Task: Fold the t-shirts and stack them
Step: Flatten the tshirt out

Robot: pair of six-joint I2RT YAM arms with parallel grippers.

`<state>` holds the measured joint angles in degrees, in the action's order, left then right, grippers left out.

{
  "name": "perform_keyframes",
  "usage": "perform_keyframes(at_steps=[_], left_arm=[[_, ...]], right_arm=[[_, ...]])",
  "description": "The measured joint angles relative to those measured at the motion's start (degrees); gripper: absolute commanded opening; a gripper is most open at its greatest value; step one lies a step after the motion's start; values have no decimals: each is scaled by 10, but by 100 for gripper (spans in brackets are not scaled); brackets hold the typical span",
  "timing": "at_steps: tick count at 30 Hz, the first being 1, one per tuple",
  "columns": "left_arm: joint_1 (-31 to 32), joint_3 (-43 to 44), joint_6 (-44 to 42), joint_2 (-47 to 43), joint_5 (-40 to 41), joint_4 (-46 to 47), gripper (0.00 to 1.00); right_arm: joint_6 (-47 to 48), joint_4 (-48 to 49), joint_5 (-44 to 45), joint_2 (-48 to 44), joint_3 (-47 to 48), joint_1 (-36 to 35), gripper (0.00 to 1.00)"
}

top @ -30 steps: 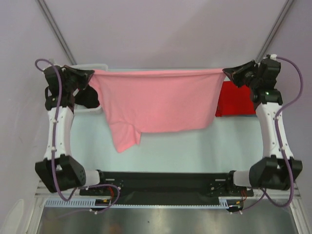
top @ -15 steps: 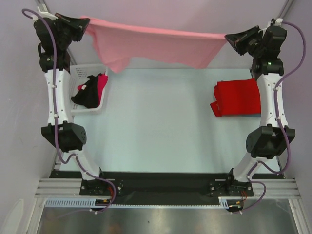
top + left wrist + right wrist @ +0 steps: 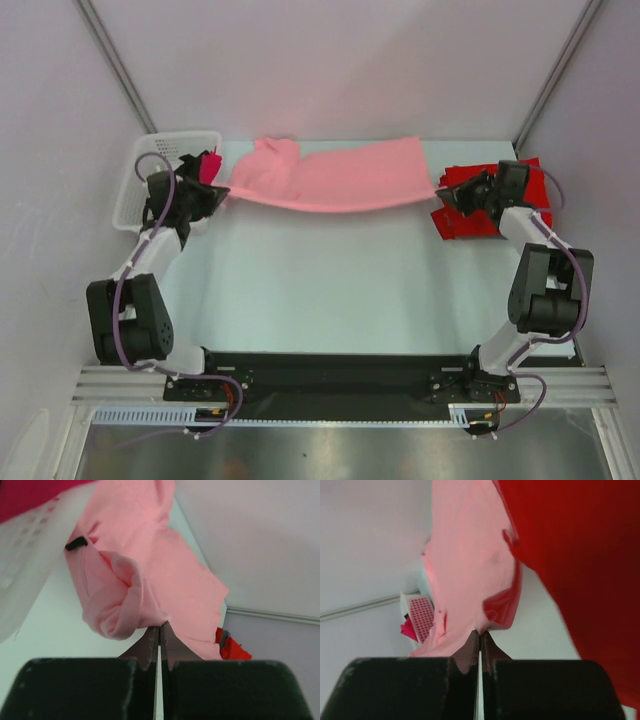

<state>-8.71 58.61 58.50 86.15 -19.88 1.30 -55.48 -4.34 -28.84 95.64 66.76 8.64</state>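
While both arms reach low over the far part of the counter (image 3: 320,280), the pink t-shirt (image 3: 340,180) hangs stretched between them like a little hammock. The left fingers (image 3: 221,193) are pressed tight together and pinch a bunched-up lump of pink cloth at the shirt's left end. In the left wrist view the lump sits right at the finger tips, and the rest of the shirt spreads away from them.

The right fingers (image 3: 441,197) are pressed together too. They pinch the shirt's right end, where only a thin edge of pink goes in between the tips.

The pink shirt runs from left to right along the far side of the counter, with one sleeve poking toward the far wall. Its middle sags low — I cannot tell if it touches the counter.

The red t-shirts (image 3: 462,228) lie on the right side of the counter, under and behind the right fingers. A red fold sits just beside the pinched pink edge.

A white basket (image 3: 130,195) stands at the far left, near the left fingers, with some dark pink cloth (image 3: 208,165) in it.
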Motion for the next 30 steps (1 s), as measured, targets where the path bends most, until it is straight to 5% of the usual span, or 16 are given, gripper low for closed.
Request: perform_keyframes(at_steps=[10,30], left_arm=[[0,-250,-1,-110,4,145,0],[-43,-473,-25,-351,17,22,2]], right_arm=[[38,43,-3,-92,-188,10,0],[78,-28,79,-397,-458,13,0]])
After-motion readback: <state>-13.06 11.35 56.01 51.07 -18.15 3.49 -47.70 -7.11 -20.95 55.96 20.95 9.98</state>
